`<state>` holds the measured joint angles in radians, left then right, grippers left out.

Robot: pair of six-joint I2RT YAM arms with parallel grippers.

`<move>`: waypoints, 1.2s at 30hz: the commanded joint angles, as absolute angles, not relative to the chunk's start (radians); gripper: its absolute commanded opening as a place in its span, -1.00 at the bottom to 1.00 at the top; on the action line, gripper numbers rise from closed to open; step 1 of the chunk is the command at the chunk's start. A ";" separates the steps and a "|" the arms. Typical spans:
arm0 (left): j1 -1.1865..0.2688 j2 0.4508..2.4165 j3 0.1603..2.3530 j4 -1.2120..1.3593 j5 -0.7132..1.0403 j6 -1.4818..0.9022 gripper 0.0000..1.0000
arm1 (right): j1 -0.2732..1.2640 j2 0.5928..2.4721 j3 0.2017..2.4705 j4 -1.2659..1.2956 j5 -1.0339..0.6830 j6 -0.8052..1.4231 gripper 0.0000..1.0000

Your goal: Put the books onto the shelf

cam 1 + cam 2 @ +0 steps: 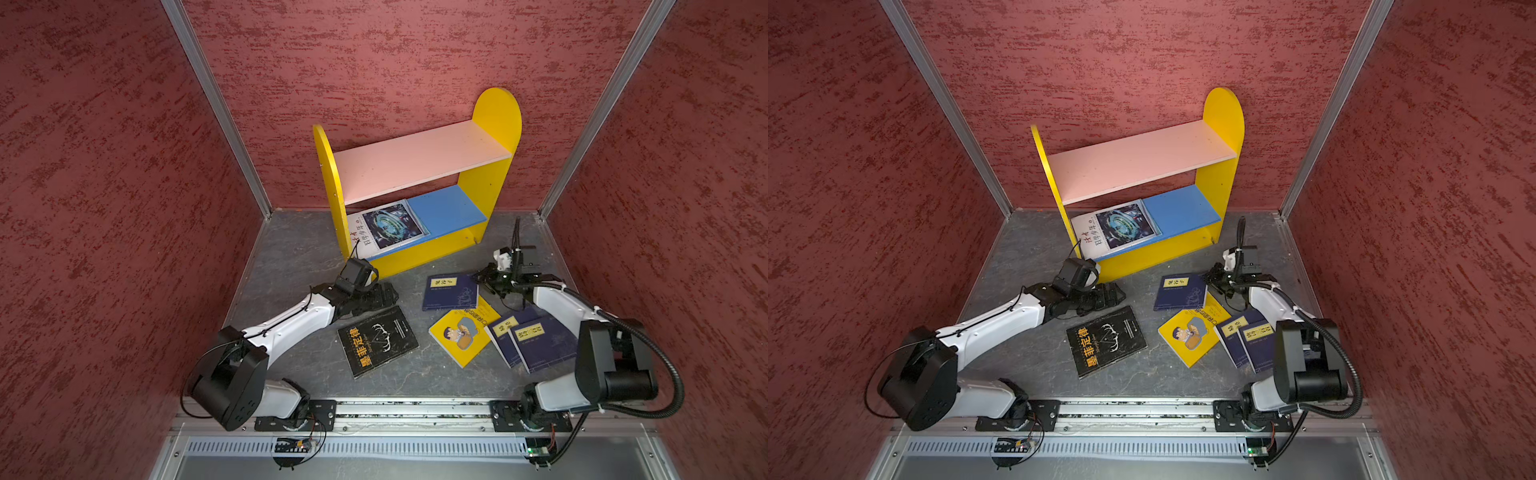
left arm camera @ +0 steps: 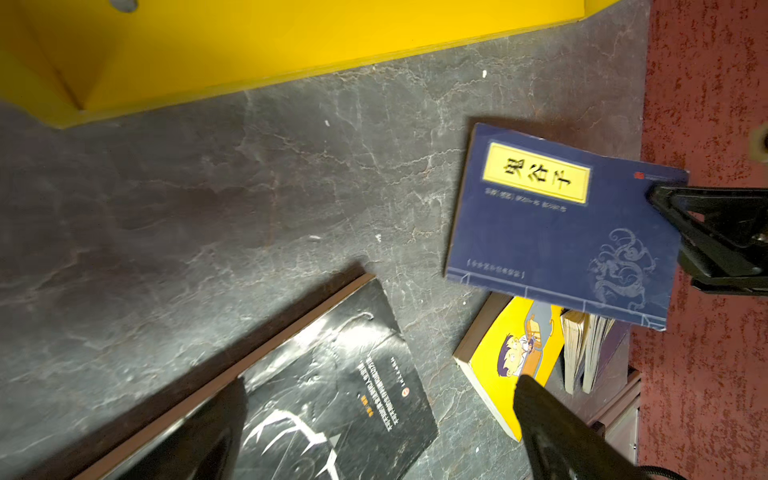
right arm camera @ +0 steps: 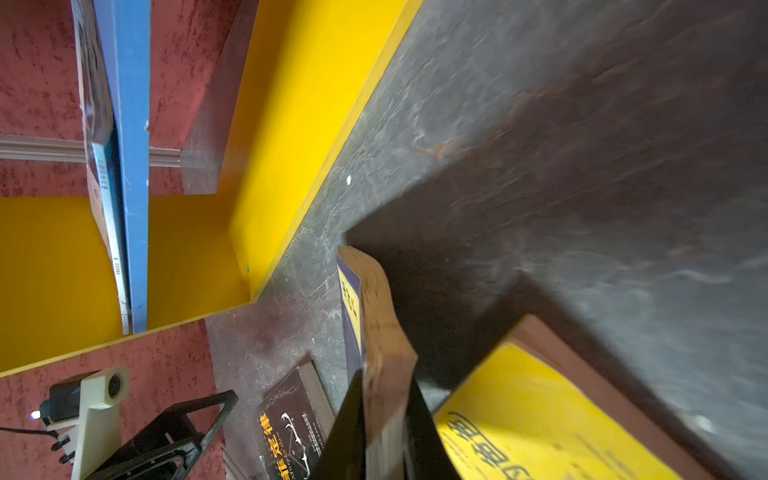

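Closest to the lens, my right gripper clamps the navy book by its right edge, near the shelf. My left gripper gapes wide at the black book's far edge. To the near right lie the yellow book and two other navy books. On the blue lower board rests the white book.

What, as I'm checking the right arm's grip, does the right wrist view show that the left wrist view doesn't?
Only the right wrist view: the right gripper closed, a finger on each side, across the page edge of the navy book, and the white book lying on the shelf's blue board. Only the left wrist view: that book's labelled front cover and two more navy books edge-on. Both: the gripped book, the black book, the yellow book, the shelf's yellow base strip.
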<state>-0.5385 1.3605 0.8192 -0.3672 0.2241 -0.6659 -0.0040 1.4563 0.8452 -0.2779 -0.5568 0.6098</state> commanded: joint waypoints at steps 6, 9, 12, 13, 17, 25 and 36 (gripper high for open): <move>-0.487 1.258 0.728 -0.479 0.153 -0.707 0.99 | -0.155 1.373 0.874 -0.431 -0.376 0.531 -0.51; -0.474 1.228 0.710 -0.525 0.123 -0.738 0.99 | -0.172 1.357 0.886 -0.452 -0.320 0.532 0.25; -0.464 1.195 0.701 -0.581 0.092 -0.771 0.99 | -0.173 1.316 0.911 -0.450 -0.328 0.543 0.56; -0.463 1.187 0.702 -0.605 0.081 -0.784 0.99 | -0.172 1.295 0.917 -0.447 -0.325 0.549 0.57; -0.459 1.143 0.703 -0.708 0.055 -0.840 0.99 | -0.144 1.204 0.950 -0.457 -0.321 0.541 0.57; -0.462 1.061 0.597 -0.778 0.085 -0.928 0.89 | 0.245 1.234 0.900 -0.294 -0.411 0.604 0.52; -0.470 1.076 0.504 -0.636 0.132 -0.957 0.71 | 0.577 1.552 0.938 -0.231 -0.390 0.554 0.46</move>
